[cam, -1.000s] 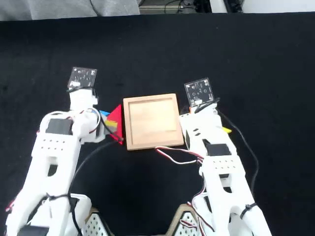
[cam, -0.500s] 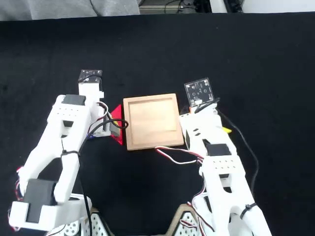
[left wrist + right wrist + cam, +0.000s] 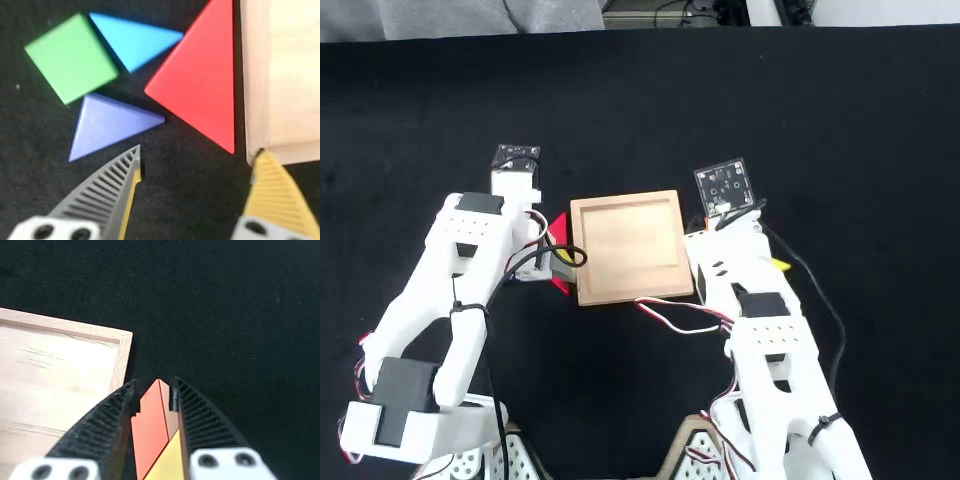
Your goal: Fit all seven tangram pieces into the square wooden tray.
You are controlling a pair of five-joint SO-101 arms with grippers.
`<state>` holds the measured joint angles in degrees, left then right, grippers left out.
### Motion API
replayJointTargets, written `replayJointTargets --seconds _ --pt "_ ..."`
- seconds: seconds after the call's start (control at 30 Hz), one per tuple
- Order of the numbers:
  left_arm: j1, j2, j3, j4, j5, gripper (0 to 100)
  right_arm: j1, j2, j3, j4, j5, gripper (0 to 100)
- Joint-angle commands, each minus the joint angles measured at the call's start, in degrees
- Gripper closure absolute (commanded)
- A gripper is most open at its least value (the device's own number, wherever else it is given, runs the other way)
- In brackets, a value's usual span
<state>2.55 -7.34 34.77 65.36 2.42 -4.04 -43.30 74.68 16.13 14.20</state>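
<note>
The left gripper point(image 3: 199, 150) is spread wide and holds nothing: its grey ribbed finger point(image 3: 107, 190) ends just beside the purple wooden triangle point(image 3: 107, 125), its yellow ribbed finger point(image 3: 272, 190) at a corner of the square wooden tray point(image 3: 280, 75), with a corner of the large red triangle point(image 3: 205, 85) between the tips. Beyond lie the small blue triangle point(image 3: 135, 40) and the green square point(image 3: 70, 57), all outside the tray. The right gripper point(image 3: 152, 385), beside the tray's other side, straddles an orange flat piece point(image 3: 150, 430) touching a yellow piece point(image 3: 165, 460); whether it pinches the orange one I cannot tell
</note>
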Motion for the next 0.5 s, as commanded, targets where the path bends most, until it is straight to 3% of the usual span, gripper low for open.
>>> replayJointTargets --seconds 0.0,0.2,0.47 --pt "0.5 -0.6 -2.0 0.4 1.8 60 -0.4 -1.8 0.0 -1.3 0.4 89.2" --pt "0.4 -0.2 -3.1 0.5 2.1 61 -0.4 -1.9 0.0 -1.3 0.4 89.0" --pt "0.1 -0.6 -3.2 0.5 8.1 93 -0.3 -2.0 0.0 -1.3 0.3 89.0"
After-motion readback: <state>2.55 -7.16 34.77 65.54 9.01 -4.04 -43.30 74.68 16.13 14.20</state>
